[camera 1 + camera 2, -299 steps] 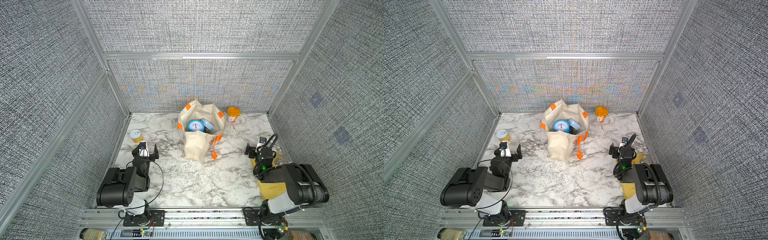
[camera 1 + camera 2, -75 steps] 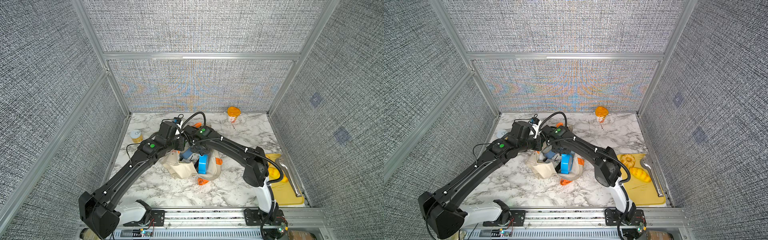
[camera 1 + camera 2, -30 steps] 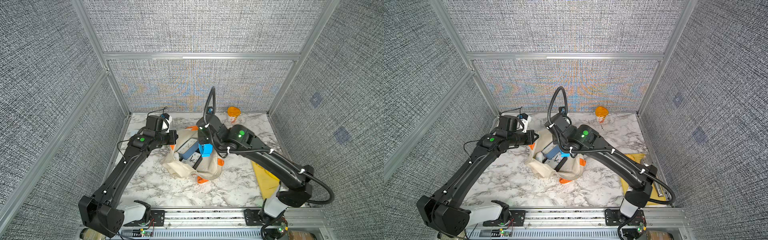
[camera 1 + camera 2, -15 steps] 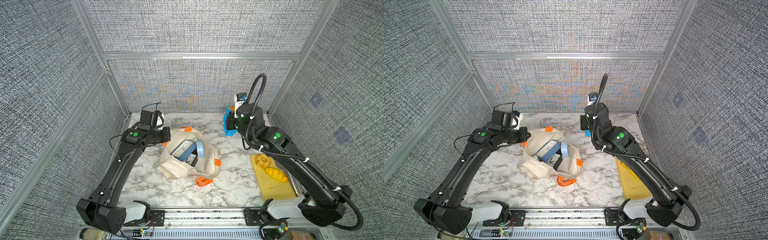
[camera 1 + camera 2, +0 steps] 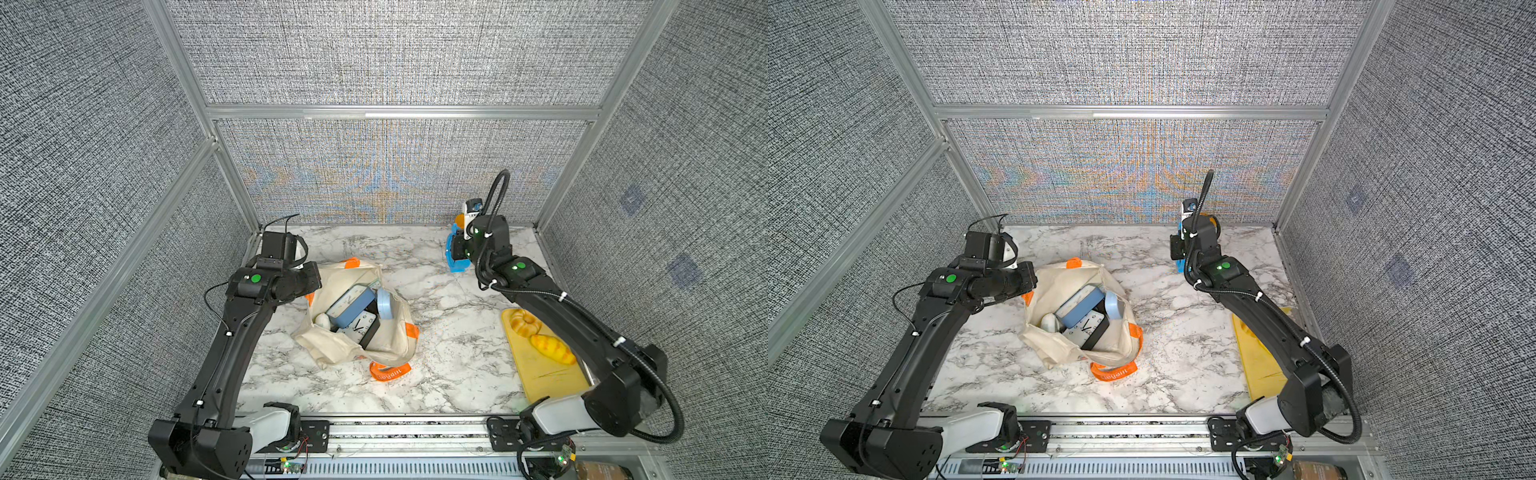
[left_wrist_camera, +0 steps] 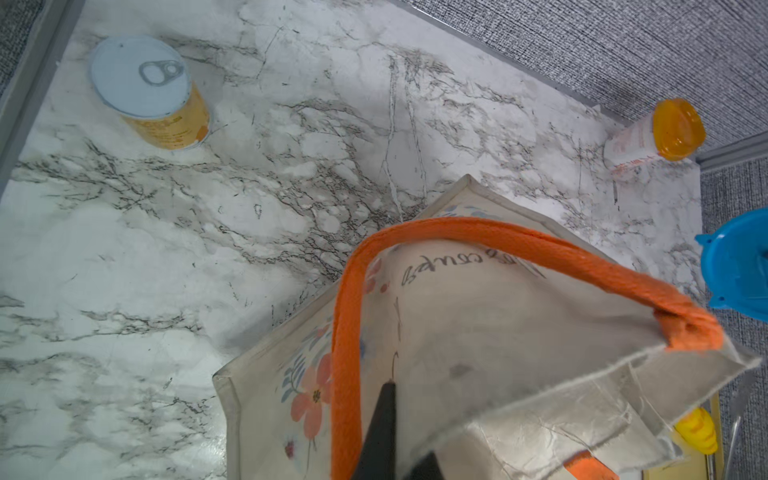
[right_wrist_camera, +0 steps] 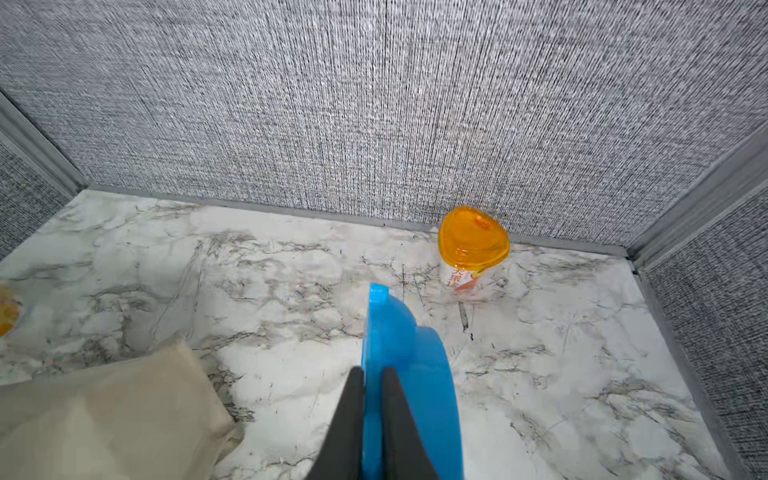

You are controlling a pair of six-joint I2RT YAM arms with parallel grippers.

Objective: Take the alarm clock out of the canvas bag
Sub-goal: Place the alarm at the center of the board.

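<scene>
Right gripper (image 7: 372, 374) clamps the blue alarm clock (image 7: 411, 357) edge-on — in both top views up-right of the canvas bag (image 5: 395, 332), well apart — left gripper (image 6: 395, 399) pinching the bag's wall.

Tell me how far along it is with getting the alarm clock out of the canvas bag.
Done: the blue alarm clock is clear of the canvas bag, beside the orange-lidded jar. In hand: the right pincer is shut on it, and the left pincer pinches the bag's wall. Left: set the clock down and let go; whether it touches the table, I cannot tell.
</scene>
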